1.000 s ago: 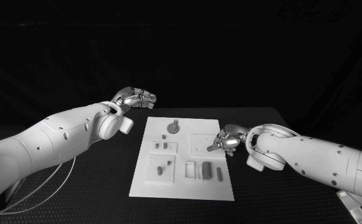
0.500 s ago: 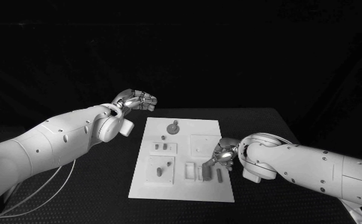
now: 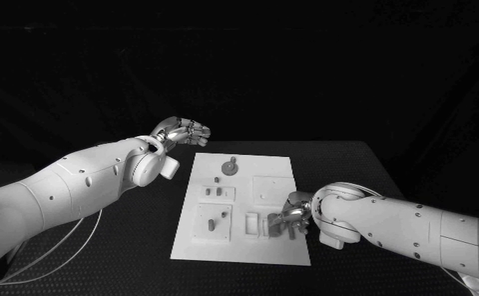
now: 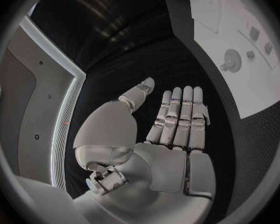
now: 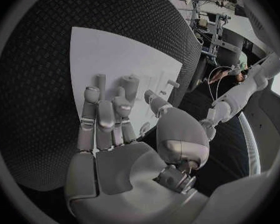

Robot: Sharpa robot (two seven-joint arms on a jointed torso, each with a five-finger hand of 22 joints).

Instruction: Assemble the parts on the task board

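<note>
The white task board [image 3: 261, 171] lies in the middle of the black table, with small grey parts on it. A round knobbed part [image 3: 230, 167] sits at its far end, two short pegs [image 3: 212, 191] at mid left and another peg [image 3: 210, 225] near left. My right hand [image 3: 291, 217] is low over the board's near right corner, its fingers reaching down beside a grey block [image 3: 271, 224] and covering the rod next to it. In the right wrist view the fingers [image 5: 105, 109] bend toward the board [image 5: 102, 50], thumb apart, with nothing plainly held. My left hand [image 3: 181, 132] hovers off the far left corner, holding nothing.
Black textured table surrounds the board. The left wrist view shows my left hand [image 4: 177, 119] with straight fingers above the table, the board [image 4: 246, 89] and its round part [image 4: 230, 60] off to one side. A thin cable [image 3: 60, 251] trails under my left arm.
My right hand has travelled from the board's right edge toward me and down onto the near right parts, now covering the rod. My left hand has stayed put.
</note>
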